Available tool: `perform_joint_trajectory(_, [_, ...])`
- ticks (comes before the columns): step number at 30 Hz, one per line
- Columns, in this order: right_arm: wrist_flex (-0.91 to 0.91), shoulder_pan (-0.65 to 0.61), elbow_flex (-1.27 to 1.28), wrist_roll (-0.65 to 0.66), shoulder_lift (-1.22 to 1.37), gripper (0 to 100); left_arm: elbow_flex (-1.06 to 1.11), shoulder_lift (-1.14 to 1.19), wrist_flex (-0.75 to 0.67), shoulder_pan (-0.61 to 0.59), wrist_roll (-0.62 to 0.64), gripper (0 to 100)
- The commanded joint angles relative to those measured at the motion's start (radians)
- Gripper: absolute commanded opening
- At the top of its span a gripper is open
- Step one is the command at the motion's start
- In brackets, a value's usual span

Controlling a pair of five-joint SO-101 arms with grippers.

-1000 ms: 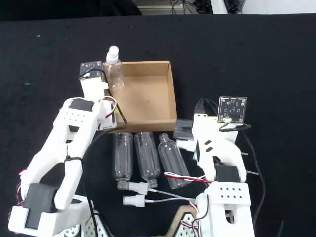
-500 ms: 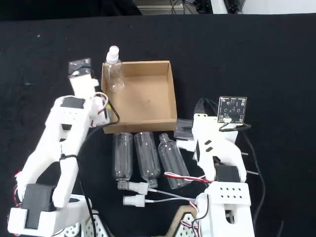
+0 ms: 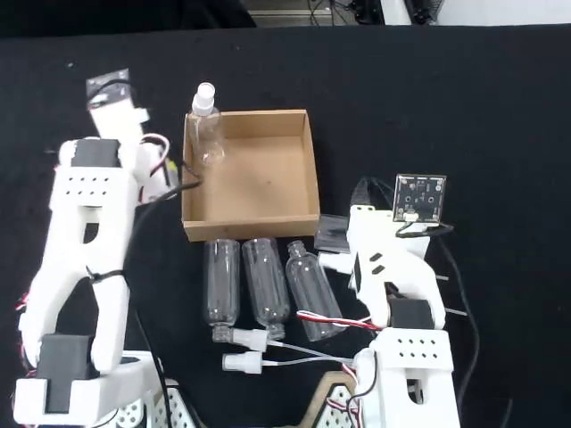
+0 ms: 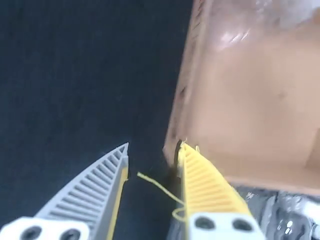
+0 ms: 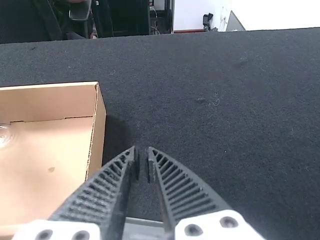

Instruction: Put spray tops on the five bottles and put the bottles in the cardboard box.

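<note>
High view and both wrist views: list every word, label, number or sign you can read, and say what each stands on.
No text can be read.
The brown cardboard box is plain.
The three clear plastic bottles lying beside it carry no labels.
The small square circuit board on the arm near the box shows only tiny specks, too small to read.

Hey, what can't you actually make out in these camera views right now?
Left wrist view: the bottle in the cardboard box is blurred and cut off by the picture's edge.
Left wrist view: the lying bottles are blurred and cut off by the edge, beside the left gripper.
High view: wires cross the mouth of the lying bottle nearest the right arm.
</note>
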Motion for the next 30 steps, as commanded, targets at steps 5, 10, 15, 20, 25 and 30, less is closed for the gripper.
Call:
perform_joint_trajectory(5, [-0.023,0.003,-0.004,-0.002,-0.022,1.5,-0.061,-0.051,0.207,-0.074,-0.328,14])
perform_joint_trajectory(10, [-0.023,0.003,-0.004,-0.002,-0.022,1.5,-0.068,-0.051,0.407,-0.047,-0.519,14])
perform_joint_trajectory(15, [-0.026,0.003,-0.004,-0.002,-0.022,1.5,0.022,-0.083,0.422,0.047,-0.523,14])
perform_joint_trajectory(20, [-0.026,0.003,-0.004,-0.002,-0.022,1.5,0.07,-0.149,0.4,0.231,-0.511,14])
perform_joint_trajectory(25, [-0.028,0.003,-0.004,-0.002,-0.022,1.5,0.136,-0.236,0.393,0.357,-0.319,25])
perform_joint_trajectory(30, [-0.028,0.003,-0.004,-0.002,-0.022,1.5,0.228,-0.264,0.393,0.346,-0.04,43])
